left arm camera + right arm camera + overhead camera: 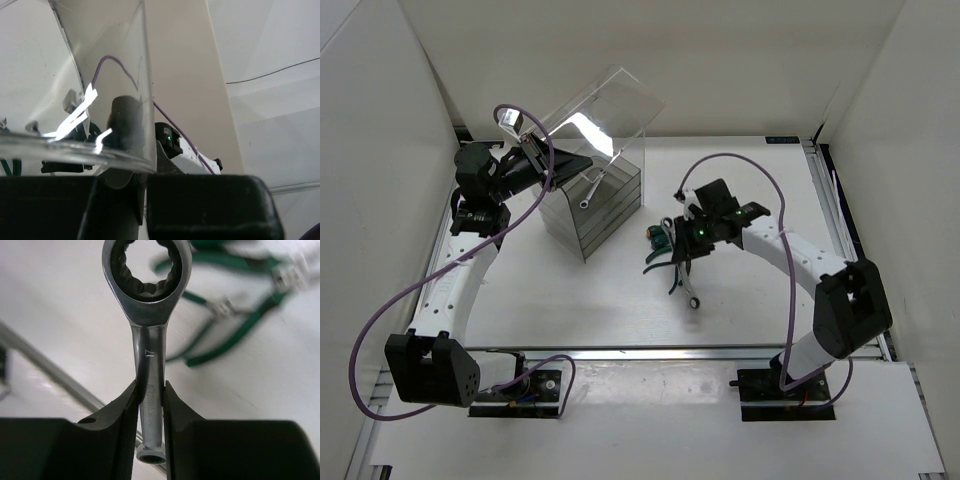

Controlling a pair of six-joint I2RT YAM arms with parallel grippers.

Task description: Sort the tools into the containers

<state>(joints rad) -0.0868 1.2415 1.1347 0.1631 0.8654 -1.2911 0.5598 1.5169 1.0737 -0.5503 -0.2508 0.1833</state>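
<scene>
My right gripper point(686, 260) point(150, 399) is shut on a slim silver wrench point(148, 340) and holds it by the shaft, ring end point(692, 298) pointing away from the wrist. The green-handled pliers point(660, 264) point(235, 330) lie on the table just beyond it, and the stubby green screwdriver point(660, 238) lies beside them. The second wrench point(590, 190) lies in the top of the clear cabinet point(605, 215). My left gripper point(542, 150) point(142, 185) is shut on the edge of the cabinet's see-through shell point(605, 115) point(110, 75), which is tilted up and back.
White walls enclose the table on the left, right and back. A metal rail point(650, 350) runs along the near edge in front of the arm bases. Purple cables point(760, 170) loop above both arms.
</scene>
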